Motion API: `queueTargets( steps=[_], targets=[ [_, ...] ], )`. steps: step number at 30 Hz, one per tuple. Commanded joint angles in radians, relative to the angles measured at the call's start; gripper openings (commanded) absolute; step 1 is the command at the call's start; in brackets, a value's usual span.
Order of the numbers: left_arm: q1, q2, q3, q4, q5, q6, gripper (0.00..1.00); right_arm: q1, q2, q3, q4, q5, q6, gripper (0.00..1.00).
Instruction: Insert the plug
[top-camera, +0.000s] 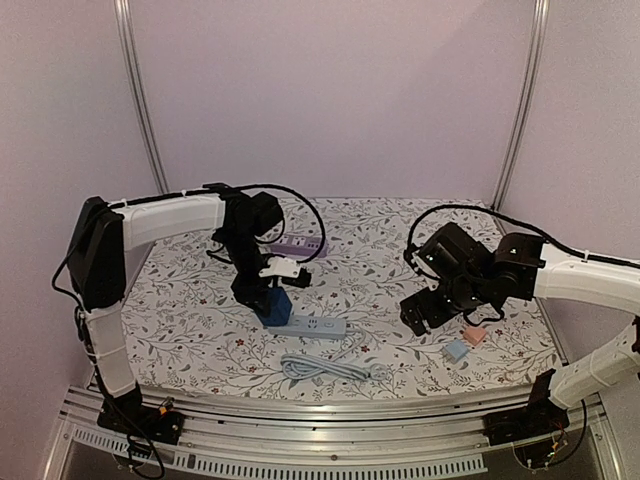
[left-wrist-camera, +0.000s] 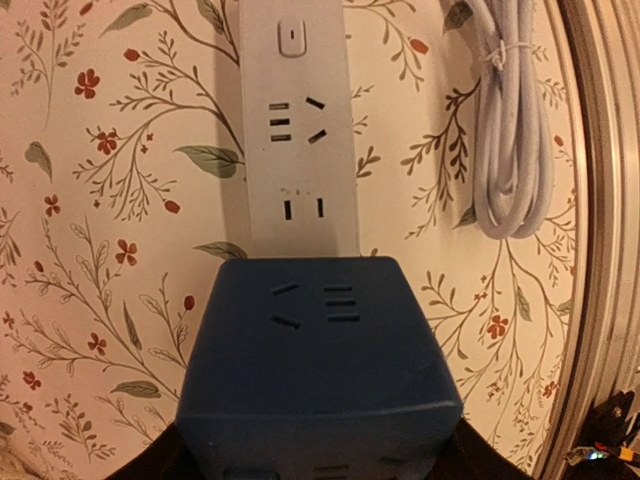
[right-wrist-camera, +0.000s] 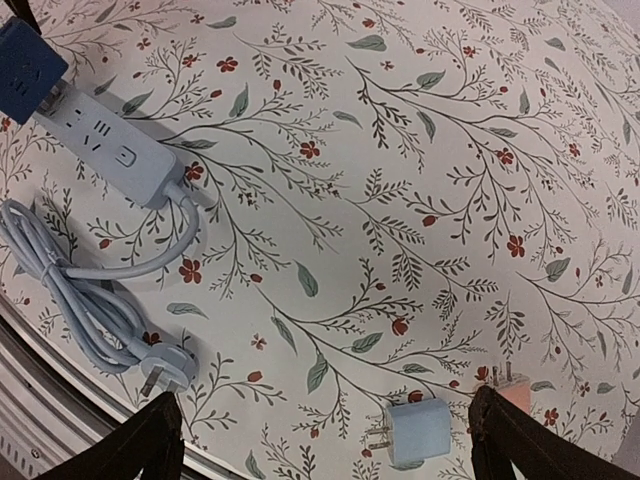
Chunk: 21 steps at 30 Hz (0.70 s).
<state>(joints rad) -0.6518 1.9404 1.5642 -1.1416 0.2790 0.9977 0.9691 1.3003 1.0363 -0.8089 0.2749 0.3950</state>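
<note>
Where the flowery surface (top-camera: 190, 330) spreads out under everything, two arms reach in from the near edge. The left arm (top-camera: 160, 218) bends over the middle of the surface, and the right arm (top-camera: 585, 275) comes in low from the right side. A long white power strip (top-camera: 318, 326) lies flat near the middle, with its holes facing up. Its pale cord (top-camera: 325, 368) is tied in a loop and lies just beside the strip, nearer to the edge. The flat wall plug (right-wrist-camera: 165, 375) on the end of the cord rests on the cloth. A second one, a purple power strip (top-camera: 297, 243), lies at the back, behind the left arm.

The blue cube plug (left-wrist-camera: 320, 380) is at one end of the white power strip, right on top of it. It has holes of its own on one face. The left hand (top-camera: 270, 295) comes down on it and pinches it by its sides. In the left wrist view only dark bits of the fingers (left-wrist-camera: 140, 468) show at the bottom corners, tight against the cube. I cannot tell if the cube is pushed all the way in.

The right hand (right-wrist-camera: 325, 420) hangs above the surface, well apart from the strip. Its two fingers are spread wide, with nothing between them. Just below it sit two little chargers, close together: a light blue charger (right-wrist-camera: 418, 432) with its metal pins sticking out, and a pink charger (right-wrist-camera: 510, 385) beside it.
</note>
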Motion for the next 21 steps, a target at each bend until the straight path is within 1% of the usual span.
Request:
queueTargets(
  steps=[1, 12, 21],
  targets=[
    [-0.012, 0.015, 0.024, 0.010, -0.032, -0.025, 0.00, 0.014, -0.012, -0.016, -0.023, 0.013, 0.014, 0.99],
    [-0.038, 0.018, -0.007, 0.024, -0.078, -0.053, 0.00, 0.021, -0.019, -0.036, -0.033, 0.020, 0.016, 0.99],
    [-0.049, 0.043, 0.012, 0.040, -0.134, -0.099, 0.00, 0.025, -0.015, -0.038, -0.042, 0.020, 0.016, 0.99]
  ],
)
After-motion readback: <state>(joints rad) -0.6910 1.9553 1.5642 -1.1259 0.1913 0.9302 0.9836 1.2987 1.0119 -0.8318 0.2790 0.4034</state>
